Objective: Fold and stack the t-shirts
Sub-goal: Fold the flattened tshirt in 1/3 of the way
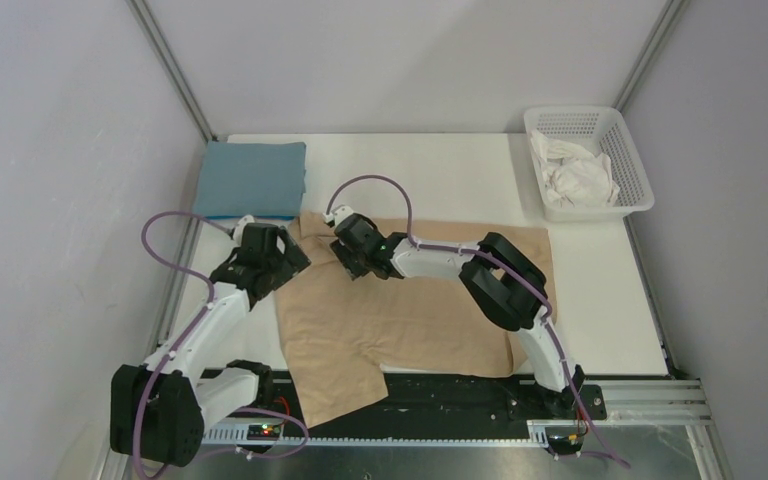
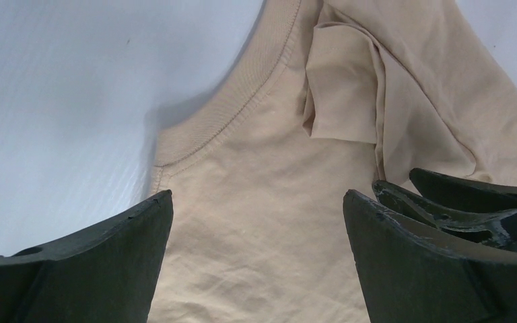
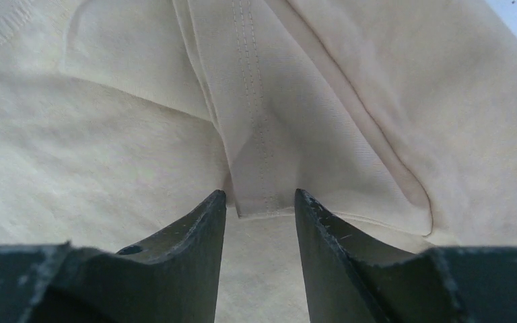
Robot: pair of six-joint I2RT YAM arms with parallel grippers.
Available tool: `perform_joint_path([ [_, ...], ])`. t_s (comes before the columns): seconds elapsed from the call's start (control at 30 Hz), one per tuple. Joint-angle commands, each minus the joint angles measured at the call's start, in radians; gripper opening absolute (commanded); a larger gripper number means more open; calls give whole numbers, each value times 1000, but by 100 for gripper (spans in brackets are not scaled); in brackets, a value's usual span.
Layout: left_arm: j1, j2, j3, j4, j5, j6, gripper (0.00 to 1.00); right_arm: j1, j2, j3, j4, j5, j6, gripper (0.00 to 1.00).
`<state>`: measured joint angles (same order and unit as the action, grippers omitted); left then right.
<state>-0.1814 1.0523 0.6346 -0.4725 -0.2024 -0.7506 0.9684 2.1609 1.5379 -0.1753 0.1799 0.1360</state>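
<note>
The tan-beige t-shirt (image 1: 410, 310) lies spread across the middle of the table, with a sleeve hanging towards the near edge. The teal-blue t-shirt (image 1: 255, 178) lies folded at the back left. My left gripper (image 1: 295, 262) is wide open, low over the tan shirt beside its ribbed collar (image 2: 242, 94); in the left wrist view (image 2: 258, 195) nothing is between its jaws. My right gripper (image 1: 350, 262) is close to its right. In the right wrist view (image 3: 259, 195) its jaws stand partly open, with a folded hem flap (image 3: 259, 168) at the tips.
A white lattice basket (image 1: 628, 150) with white cloth in it stands at the back right. Grey walls close in on the left and right. The right gripper's fingers (image 2: 471, 202) show at the right of the left wrist view, close to my left gripper.
</note>
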Motion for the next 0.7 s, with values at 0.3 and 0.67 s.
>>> perform_joint_path([
  [0.3, 24, -18, 13, 20, -32, 25, 100, 0, 14, 65, -33, 60, -15, 18],
  [0.67, 41, -33, 10, 20, -23, 32, 100, 15, -49, 52, -64, 33, -37, 0],
])
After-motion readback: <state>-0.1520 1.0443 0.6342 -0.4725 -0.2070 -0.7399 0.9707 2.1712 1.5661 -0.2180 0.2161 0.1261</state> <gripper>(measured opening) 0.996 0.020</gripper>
